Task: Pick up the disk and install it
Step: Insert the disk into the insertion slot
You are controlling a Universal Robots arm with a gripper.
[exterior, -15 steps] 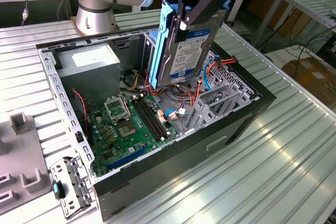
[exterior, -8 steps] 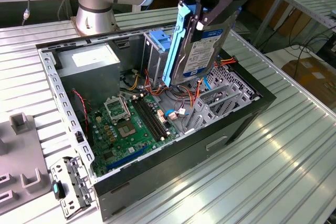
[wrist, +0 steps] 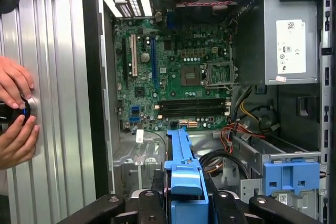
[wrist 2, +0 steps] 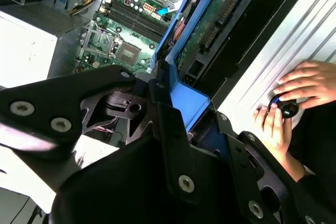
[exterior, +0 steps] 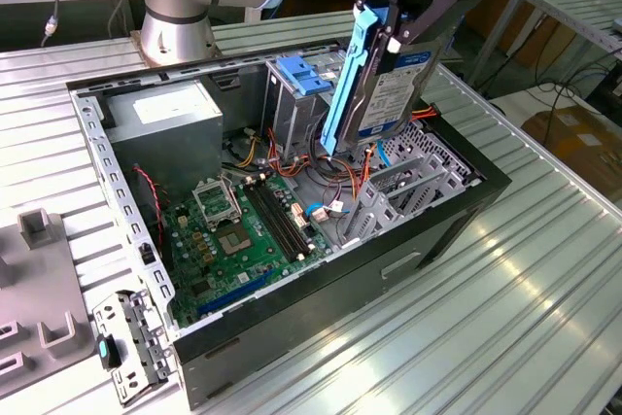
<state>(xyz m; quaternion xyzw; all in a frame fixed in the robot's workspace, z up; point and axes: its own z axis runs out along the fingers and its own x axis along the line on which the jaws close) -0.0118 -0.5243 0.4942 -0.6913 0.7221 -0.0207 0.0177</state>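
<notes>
The disk (exterior: 394, 94) hangs upright and tilted over the open computer case (exterior: 457, 211), label face toward the exterior view's right. A blue side rail (exterior: 345, 94) runs down its edge. My gripper (exterior: 398, 26) is shut on the disk's upper end. The second wrist view shows the disk's green circuit-board side (wrist 2: 210, 22) and blue rail (wrist 2: 176, 56) running out from between my black fingers (wrist 2: 173, 129). In the first wrist view the rail (wrist: 182, 169) points down over the case floor beside the drive cage.
Inside the case lie a green motherboard (exterior: 233, 230), a grey power supply (exterior: 160, 119), a blue bracket (exterior: 303, 75), a metal drive cage (exterior: 408, 182) and loose cables. A person's hands (wrist: 16, 114) rest on the ribbed table beside the case. Grey fixtures (exterior: 39, 289) sit at the exterior view's left.
</notes>
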